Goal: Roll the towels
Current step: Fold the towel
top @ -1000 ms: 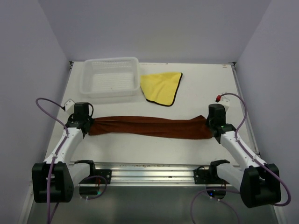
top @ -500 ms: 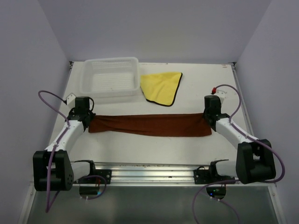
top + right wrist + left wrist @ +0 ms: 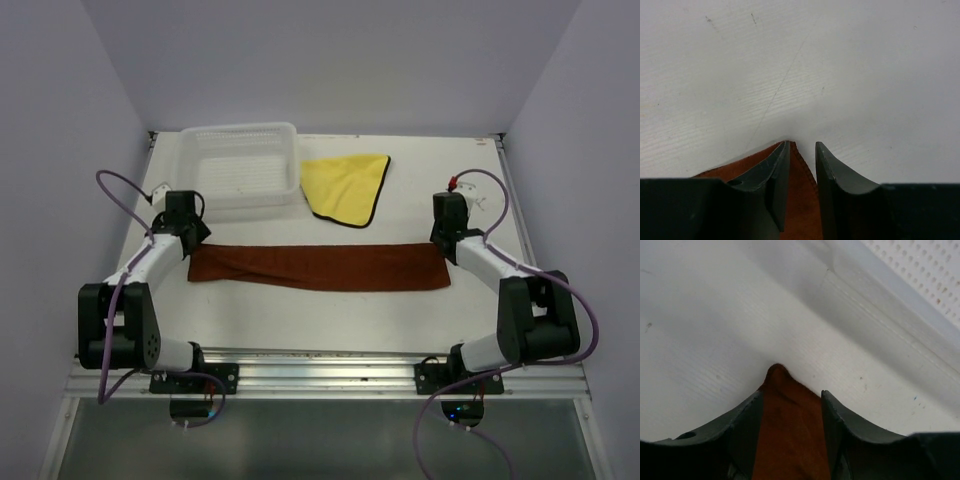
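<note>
White table (image 3: 330,320), lilac walls (image 3: 330,60); rust-brown towel (image 3: 320,267) lies flat.

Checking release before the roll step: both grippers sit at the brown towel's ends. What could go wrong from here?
1. A corner of the brown towel lies between the parted jaws of the left gripper, and likewise of the right gripper. Lifting away could snag the cloth and rumple the flat strip.
2. The left gripper sits close to the basket. A wide swing could knock it.
</note>
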Controlling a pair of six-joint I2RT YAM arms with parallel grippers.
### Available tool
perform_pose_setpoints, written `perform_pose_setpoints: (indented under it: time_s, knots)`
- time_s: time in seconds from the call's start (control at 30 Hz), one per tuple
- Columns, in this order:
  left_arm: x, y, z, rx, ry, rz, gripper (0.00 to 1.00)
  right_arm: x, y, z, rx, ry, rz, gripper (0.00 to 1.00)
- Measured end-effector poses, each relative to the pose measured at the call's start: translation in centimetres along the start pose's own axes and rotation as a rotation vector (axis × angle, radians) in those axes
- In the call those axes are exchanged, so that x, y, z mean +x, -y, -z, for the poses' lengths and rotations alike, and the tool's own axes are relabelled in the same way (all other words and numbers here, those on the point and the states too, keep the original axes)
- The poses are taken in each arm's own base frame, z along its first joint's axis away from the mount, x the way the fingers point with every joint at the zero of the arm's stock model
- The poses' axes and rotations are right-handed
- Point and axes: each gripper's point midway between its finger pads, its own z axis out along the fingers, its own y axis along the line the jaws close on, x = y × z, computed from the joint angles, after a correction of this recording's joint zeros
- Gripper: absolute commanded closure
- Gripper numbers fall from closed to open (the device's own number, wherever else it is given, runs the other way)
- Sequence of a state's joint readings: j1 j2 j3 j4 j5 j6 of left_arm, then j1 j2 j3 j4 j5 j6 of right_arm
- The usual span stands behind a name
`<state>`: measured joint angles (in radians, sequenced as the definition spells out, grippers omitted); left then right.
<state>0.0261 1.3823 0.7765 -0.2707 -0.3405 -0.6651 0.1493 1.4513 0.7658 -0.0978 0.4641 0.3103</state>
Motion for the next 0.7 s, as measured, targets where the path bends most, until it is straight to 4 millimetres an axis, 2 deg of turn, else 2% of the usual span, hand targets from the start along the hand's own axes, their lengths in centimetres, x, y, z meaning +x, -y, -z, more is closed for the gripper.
perform_pose_setpoints:
  time_s: [0.1, 0.27, 0.37, 0.53, 0.7]
  knots:
    - [-1.2, 1.2, -0.2, 0.023, 0.009, -0.014, 0.27, -0.2, 0.0, 0.0, -0.001, 0.004, -0.002, 0.68]
    - [-3.2, 2.0, 0.7, 0.044, 0.052, -0.014, 0.20, -0.5, 0.5, 0.6, -0.006, 0.005, -0.022, 0.66]
    - [-4.0, 2.0, 1.7, 0.052, 0.070, -0.021, 0.18, -0.4, 1.7, 1.0, -0.005, -0.008, -0.073, 0.66]
    - [-4.8, 1.9, 3.2, 0.063, 0.080, -0.050, 0.18, 2.1, 3.7, 0.9, -0.011, -0.113, -0.144, 0.63]
    - [-4.3, 2.0, 4.3, 0.101, 0.050, -0.087, 0.18, 4.9, 3.5, 1.1, -0.060, -0.233, -0.162, 0.62]
